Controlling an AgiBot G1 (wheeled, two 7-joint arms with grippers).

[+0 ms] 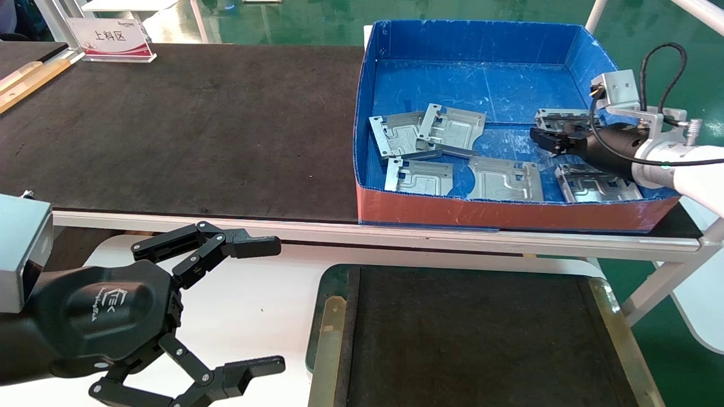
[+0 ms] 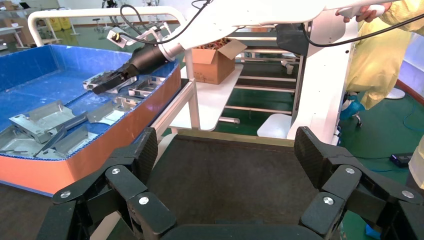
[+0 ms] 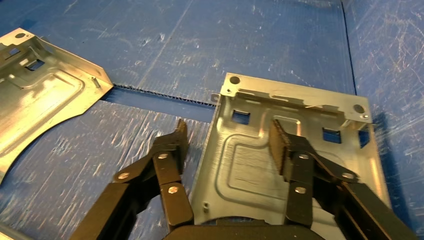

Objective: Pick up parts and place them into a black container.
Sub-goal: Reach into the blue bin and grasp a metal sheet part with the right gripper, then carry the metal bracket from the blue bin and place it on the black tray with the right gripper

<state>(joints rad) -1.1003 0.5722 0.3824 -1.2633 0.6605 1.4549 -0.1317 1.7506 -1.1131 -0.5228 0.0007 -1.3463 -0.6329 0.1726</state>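
Several silver-grey parts lie in the blue box [image 1: 509, 216] with a red front, among them two overlapping ones [image 1: 452, 127] and one at the front [image 1: 505, 180]. My right gripper [image 1: 546, 140] hangs low over the back-right part [image 1: 557, 117]. In the right wrist view it [image 3: 227, 142] is open, one finger [image 3: 177, 142] outside that part's [image 3: 250, 170] edge, the other above its face. The black container [image 1: 469, 339] lies bare in front of me. My left gripper [image 1: 277, 305] is open and empty, left of the container; it [image 2: 227, 150] looks across the container [image 2: 225, 185].
A long black table mat [image 1: 198, 124] runs left of the blue box, with a white sign [image 1: 110, 39] at its far end. A second part [image 3: 40, 100] lies near the right gripper. A person in yellow [image 2: 380, 50] and a cardboard box [image 2: 212, 57] are beyond.
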